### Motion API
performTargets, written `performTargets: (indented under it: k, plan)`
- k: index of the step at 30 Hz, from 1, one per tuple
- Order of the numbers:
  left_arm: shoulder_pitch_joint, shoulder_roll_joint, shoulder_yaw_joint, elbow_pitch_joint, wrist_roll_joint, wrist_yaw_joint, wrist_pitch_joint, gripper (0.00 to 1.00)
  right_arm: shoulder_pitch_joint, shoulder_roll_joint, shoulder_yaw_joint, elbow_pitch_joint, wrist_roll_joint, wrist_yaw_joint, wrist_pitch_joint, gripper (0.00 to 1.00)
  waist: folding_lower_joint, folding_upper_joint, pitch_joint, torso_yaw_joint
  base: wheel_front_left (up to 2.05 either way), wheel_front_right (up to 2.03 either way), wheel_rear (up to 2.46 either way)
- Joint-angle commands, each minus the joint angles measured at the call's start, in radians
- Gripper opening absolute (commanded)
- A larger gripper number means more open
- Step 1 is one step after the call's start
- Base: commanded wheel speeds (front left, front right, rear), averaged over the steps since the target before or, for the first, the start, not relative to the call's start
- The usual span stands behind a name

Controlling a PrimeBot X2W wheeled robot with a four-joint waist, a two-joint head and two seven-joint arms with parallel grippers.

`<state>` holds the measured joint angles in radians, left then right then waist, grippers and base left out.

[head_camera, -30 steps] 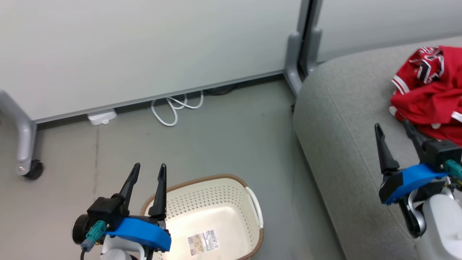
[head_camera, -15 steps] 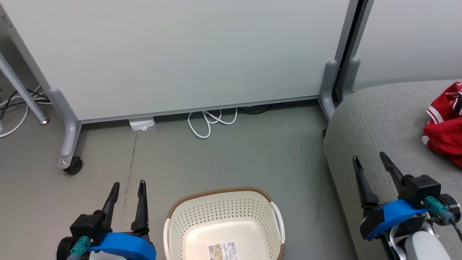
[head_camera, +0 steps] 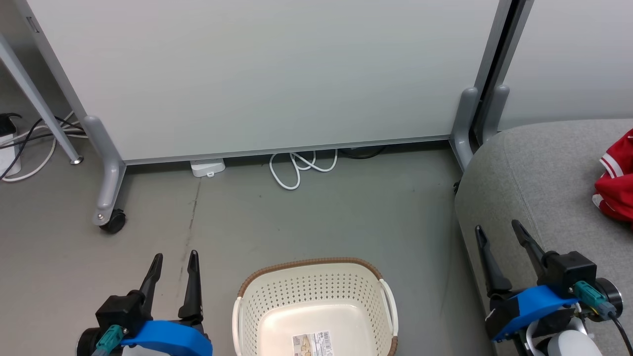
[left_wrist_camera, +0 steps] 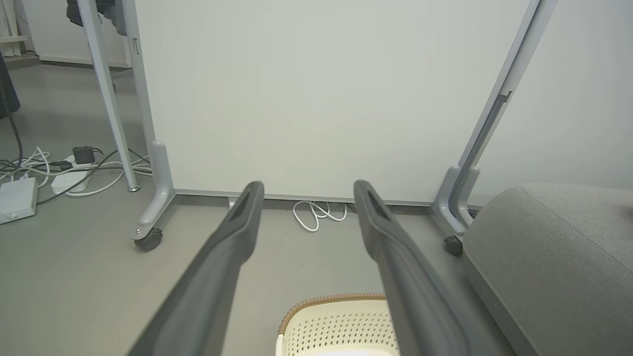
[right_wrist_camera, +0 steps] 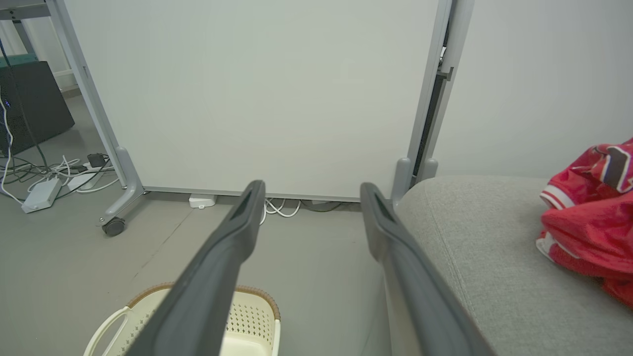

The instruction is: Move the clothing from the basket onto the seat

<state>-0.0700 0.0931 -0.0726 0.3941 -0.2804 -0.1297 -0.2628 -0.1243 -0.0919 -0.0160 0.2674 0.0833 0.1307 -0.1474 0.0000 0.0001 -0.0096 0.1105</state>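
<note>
Red white-trimmed jerseys (head_camera: pixel 618 193) lie on the grey fabric sofa (head_camera: pixel 539 168), so my open, empty left tool (head_camera: pixel 176 255) or right tool (head_camera: pixel 497 226) could snag them off.

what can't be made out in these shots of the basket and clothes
Basket: head view's bottom edge cuts off its near part, so part of the floor is unseen.
Clothing: right edge of the head view cuts it; number of pieces unclear.
Barcode sticker: print too small to read.
</note>
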Motion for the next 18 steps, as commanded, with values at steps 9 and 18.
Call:
performTargets:
  k: [9,18]
  plan:
    - [0.002,-0.001,-0.004,0.004,-0.005,0.0,0.001,0.0,0.002,0.005,0.006,-0.002,-0.001,0.0,0.004,0.0,0.0,-0.0001,-0.002,-0.008,0.0,0.0,0.0]
    - [0.042,-0.012,0.006,0.046,-0.071,0.0,0.026,0.0,0.026,0.012,-0.004,0.055,0.069,0.0,0.025,0.0,0.0,-0.0001,-0.001,-0.011,0.0,0.0,0.0]
